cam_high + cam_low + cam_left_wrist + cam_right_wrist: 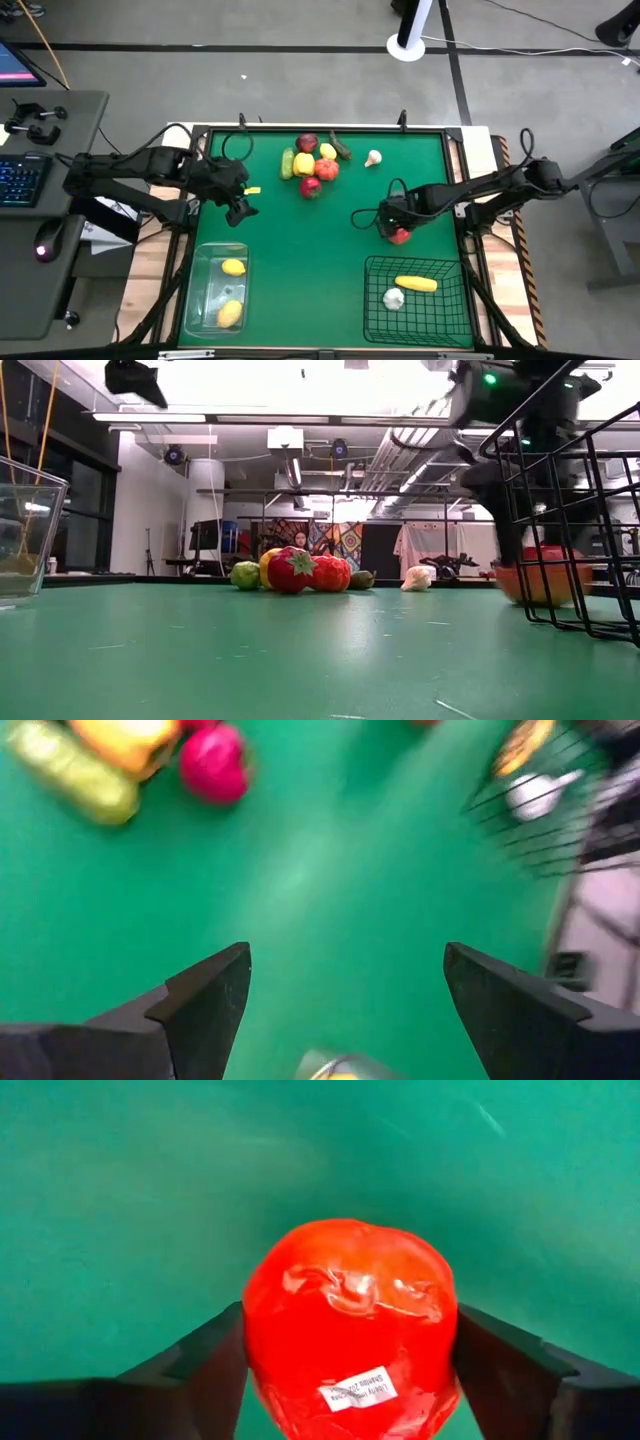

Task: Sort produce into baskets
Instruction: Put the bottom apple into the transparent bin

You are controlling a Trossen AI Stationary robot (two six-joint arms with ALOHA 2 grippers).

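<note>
My right gripper (396, 230) is shut on an orange-red tomato (348, 1325) with a white sticker, low over the green table just beyond the black wire basket (372, 300). The basket holds a yellow vegetable (416, 284) and a white garlic (394, 298). My left gripper (240, 206) is open and empty above the table, just beyond the clear bin (203, 262), which holds two lemons (233, 267). A pile of produce (311, 165) and a second garlic (373, 158) lie on the table's far half. My right gripper pinches the tomato's two opposite sides (262, 1330) between its two fingers, about at its widest part. The fingers point almost straight down. In the low view the tomato (545, 575) sits low; whether it touches the table I cannot tell.
Bare green table lies between the pile and the two containers and between the two arms. A desk with a keyboard (20, 180) and mouse stands left of the table. The basket's wire wall (590, 530) stands close beside the held tomato.
</note>
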